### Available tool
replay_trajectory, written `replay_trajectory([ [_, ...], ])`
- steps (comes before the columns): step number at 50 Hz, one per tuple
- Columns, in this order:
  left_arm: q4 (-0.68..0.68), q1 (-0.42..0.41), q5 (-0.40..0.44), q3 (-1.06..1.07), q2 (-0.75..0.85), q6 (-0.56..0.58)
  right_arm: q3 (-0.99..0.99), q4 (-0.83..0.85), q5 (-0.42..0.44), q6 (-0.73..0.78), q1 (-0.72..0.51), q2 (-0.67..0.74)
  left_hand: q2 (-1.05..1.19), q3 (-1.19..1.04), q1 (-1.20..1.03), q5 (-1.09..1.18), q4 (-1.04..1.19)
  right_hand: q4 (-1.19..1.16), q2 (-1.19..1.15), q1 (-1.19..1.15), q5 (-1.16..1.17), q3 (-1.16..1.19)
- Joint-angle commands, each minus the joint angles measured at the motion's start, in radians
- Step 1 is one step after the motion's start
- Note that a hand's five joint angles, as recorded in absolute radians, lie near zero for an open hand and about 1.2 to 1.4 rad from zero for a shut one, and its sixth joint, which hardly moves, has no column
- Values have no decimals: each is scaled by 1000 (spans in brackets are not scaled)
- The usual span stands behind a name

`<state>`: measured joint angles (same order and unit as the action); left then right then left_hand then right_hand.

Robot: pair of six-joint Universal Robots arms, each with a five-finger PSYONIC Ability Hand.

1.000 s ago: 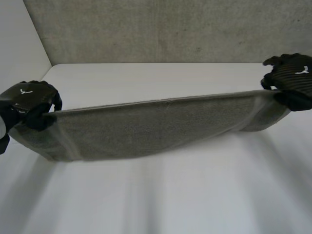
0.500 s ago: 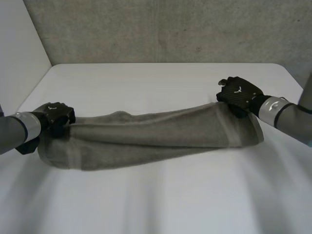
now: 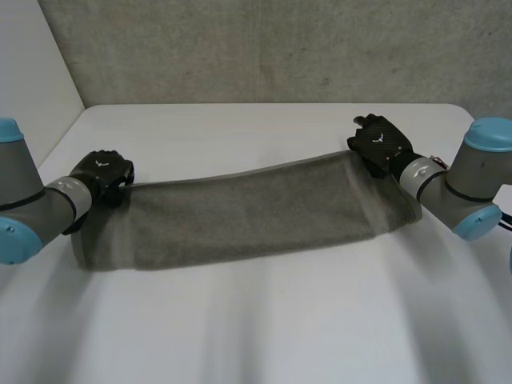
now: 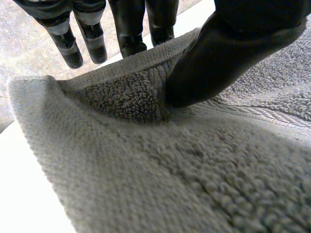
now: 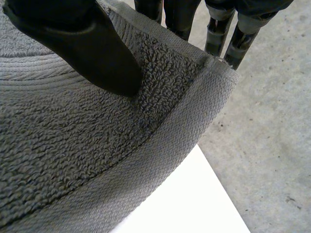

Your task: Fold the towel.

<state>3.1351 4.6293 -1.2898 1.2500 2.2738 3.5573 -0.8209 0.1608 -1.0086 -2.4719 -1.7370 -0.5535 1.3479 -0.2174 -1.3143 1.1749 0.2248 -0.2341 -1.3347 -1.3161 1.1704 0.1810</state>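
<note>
A grey towel lies on the white table as a long folded band. A concrete wall stands beyond the towel's far edge. The towel's long axis runs hand to hand, its right end angled slightly toward the wall. The left hand pinches the towel's left far corner between thumb and fingers. The right hand pinches its right far corner the same way.

White table w/ grey concrete wall behind
</note>
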Motion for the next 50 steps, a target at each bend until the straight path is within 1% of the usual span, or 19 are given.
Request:
replay_trajectory([
  [1,22,0,-19,-3,19,2,29,-1,1,2,-3,35,48,43,-82,47,-50,60,-62,-80,51,-7],
  [10,66,0,-31,-4,52,2,60,2,-1,4,-4,69,48,43,-82,47,-50,60,-62,-80,51,-7],
  [11,72,0,-34,-6,53,0,60,8,-5,7,-4,72,-102,43,69,-104,-50,60,225,207,-235,-7],
  [12,72,0,-37,-7,53,0,55,22,-16,7,-4,69,-493,43,460,-495,-50,60,818,799,-828,-7],
  [13,72,0,-37,-7,53,0,55,22,-16,7,-4,69,-497,43,464,-499,-50,60,824,805,-834,-7],
  [14,69,0,-37,-10,49,-5,48,41,-31,1,-4,58,-971,43,937,-973,-50,60,1160,1142,-1170,-7],
  [15,69,0,-37,-11,49,-5,42,67,-59,-4,-4,41,-976,43,942,-977,-50,60,1160,1142,-1170,-7],
  [16,66,0,-36,-11,41,-11,42,68,-59,-4,-4,41,-1165,43,1131,-1166,-50,60,1160,1142,-1170,-7],
  [21,71,-3,-31,13,-23,-18,-31,152,-116,-39,-4,-71,-1173,43,1140,-1175,-50,60,1160,1142,-1170,-7],
  [22,71,-3,-31,31,-58,-23,-75,189,-123,-79,4,-127,-1173,43,1140,-1175,-50,60,1160,1142,-1170,-7],
  [23,74,-1,-28,54,-95,-26,-75,189,-123,-79,4,-128,-1173,43,1140,-1175,-50,60,1160,1142,-1170,-7],
  [25,74,-1,-28,75,-124,-29,-165,209,-117,-152,8,-239,-1173,43,1140,-1175,-50,60,1160,1142,-1170,-7],
  [26,74,-1,-28,75,-125,-29,-165,209,-117,-153,8,-240,-1173,43,1140,-1175,-50,60,1160,1142,-1170,-7],
  [28,65,-3,-23,156,-219,-28,-253,192,-108,-168,8,-321,-1173,43,1140,-1175,-50,60,1160,1142,-1170,-7],
  [35,60,-3,-19,380,-382,-11,-403,80,-74,-163,27,-428,-1173,43,1140,-1175,-50,60,1160,1142,-1170,-7],
  [37,57,-1,-23,429,-405,-11,-481,-22,-41,-102,74,-456,-1173,43,1140,-1175,-50,60,1160,1142,-1170,-7],
  [42,48,13,-34,520,-428,-11,-526,-72,-27,-9,114,-454,-1173,43,1140,-1175,-50,60,1118,1099,-1128,-7],
  [44,48,19,-34,535,-427,-11,-579,-92,-34,106,154,-442,-1170,43,1136,-1171,-50,60,1079,1061,-1090,-7],
  [50,45,39,-51,559,-407,-12,-635,-93,-28,149,169,-441,-1131,43,1098,-1133,-50,60,1003,984,-1013,-7],
])
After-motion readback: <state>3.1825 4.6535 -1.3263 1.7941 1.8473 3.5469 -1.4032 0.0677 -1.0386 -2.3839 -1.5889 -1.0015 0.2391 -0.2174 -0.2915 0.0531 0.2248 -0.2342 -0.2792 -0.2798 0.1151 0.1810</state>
